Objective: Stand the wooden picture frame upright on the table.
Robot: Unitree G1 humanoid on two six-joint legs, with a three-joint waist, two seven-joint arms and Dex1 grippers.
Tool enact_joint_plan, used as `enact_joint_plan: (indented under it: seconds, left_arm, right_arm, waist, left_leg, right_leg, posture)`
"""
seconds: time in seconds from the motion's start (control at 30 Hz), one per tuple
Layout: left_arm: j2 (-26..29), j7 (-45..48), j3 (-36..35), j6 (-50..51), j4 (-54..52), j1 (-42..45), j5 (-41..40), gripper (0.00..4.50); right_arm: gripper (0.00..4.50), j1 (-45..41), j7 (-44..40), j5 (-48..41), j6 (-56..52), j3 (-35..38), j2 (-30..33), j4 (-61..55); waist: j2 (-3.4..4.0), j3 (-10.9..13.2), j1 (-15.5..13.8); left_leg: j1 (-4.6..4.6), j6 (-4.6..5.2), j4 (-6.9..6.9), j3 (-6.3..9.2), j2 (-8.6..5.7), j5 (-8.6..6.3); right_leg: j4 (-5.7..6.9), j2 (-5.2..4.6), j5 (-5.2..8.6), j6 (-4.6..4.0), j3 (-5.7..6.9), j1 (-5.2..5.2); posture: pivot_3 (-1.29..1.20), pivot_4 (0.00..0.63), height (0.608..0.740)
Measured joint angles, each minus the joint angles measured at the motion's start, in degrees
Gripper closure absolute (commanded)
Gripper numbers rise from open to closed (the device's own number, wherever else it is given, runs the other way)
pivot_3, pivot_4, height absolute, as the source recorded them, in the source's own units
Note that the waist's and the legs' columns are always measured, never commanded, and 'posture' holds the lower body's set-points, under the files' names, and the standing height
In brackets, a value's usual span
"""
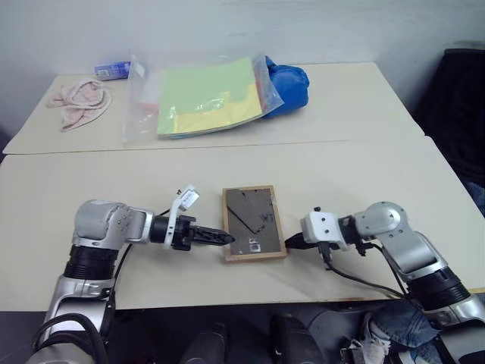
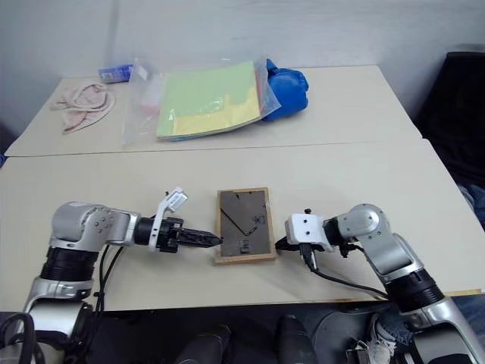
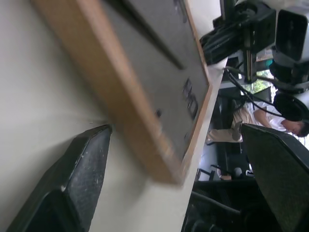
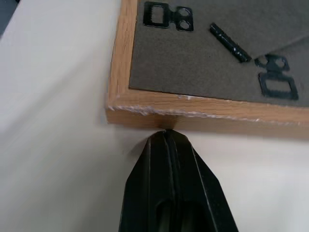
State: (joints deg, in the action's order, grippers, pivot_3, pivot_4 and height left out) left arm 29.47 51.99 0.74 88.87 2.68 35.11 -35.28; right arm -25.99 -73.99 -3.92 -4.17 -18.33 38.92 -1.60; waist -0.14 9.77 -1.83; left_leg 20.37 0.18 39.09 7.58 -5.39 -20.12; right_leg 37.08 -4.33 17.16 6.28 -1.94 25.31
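Left claw (image 1: 227, 238), spread wide at one side edge of the frame (image 1: 253, 223) lying back-up on the table (image 1: 356, 174), while right claw (image 1: 291, 241), pressed together, braces the opposite edge; light, stiff, likely slippery—pinch the wooden border.

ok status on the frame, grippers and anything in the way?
Left gripper open at the frame's left edge. Right gripper shut, tips against the right edge. Frame flat on the table, back up, not standing. Nothing in the way.

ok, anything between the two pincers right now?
The wooden picture frame, lying back-up on the table: left pincer open at one edge, right pincer shut against the other. Head views show it.
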Motion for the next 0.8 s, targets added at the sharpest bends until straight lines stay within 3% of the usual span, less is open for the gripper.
enact_joint_plan:
  seconds: [0.17,0.2,0.57,0.67,0.77,0.8]
  left_arm:
    - [-1.92,-1.46,0.11,-0.61,0.7,0.66,-0.2,0.04]
    - [-2.34,-1.71,0.11,-0.74,1.02,0.81,-0.29,0.21]
    - [-4.32,-2.38,-1.72,1.18,7.1,4.18,-3.18,3.19]
    - [-3.44,-2.44,-1.61,1.65,6.89,4.31,-3.76,3.22]
    - [-2.52,-2.31,-2.88,2.68,4.52,3.17,-5.63,3.22]
    - [-2.3,-2.18,-3.52,2.84,3.43,2.64,-6.5,3.22]
  right_arm:
    - [4.5,-0.4,0.75,0.0,-2.38,-1.38,-1.57,-1.79]
    - [4.5,-0.45,0.96,0.0,-2.62,-1.46,-1.58,-1.84]
    - [4.5,0.63,1.27,0.32,-1.93,0.02,1.41,-1.87]
    - [4.5,2.23,1.5,-1.38,-2.75,2.66,3.15,-2.77]
    - [3.95,2.39,2.49,-9.97,-13.78,10.31,4.39,-5.13]
    - [3.58,1.38,3.03,-13.91,-19.1,13.54,5.12,-6.17]
  waist:
    - [0.0,-0.02,-0.79]
    - [0.0,-0.02,-0.96]
    - [-0.13,0.05,0.41]
    - [-0.14,0.06,0.75]
    - [-0.14,0.09,1.11]
    - [-0.14,0.09,1.16]
  left_leg:
    - [-0.02,0.03,0.02,0.03,-0.05,0.0]
    - [-0.02,0.03,0.03,0.02,-0.05,0.0]
    - [0.13,0.04,-0.04,-0.04,0.01,0.0]
    - [0.12,0.03,-0.07,-0.06,0.04,-0.01]
    - [0.14,0.03,-0.11,-0.07,0.08,-0.01]
    - [0.14,0.03,-0.11,-0.07,0.09,-0.01]
  right_leg:
    - [-0.06,-0.03,-0.04,0.07,0.02,-0.07]
    - [-0.06,-0.03,-0.04,0.07,0.03,-0.07]
    - [-0.09,0.04,-0.06,0.11,0.07,0.15]
    - [-0.08,0.09,-0.06,0.11,0.03,0.17]
    - [-0.1,0.1,-0.06,0.1,-0.01,0.21]
    - [-0.11,0.1,-0.06,0.1,-0.02,0.21]
  posture:
    - [0.0,0.15,0.74]
    - [0.0,0.15,0.74]
    - [0.0,0.15,0.74]
    - [0.0,0.15,0.74]
    - [0.0,0.15,0.74]
    - [0.0,0.15,0.74]
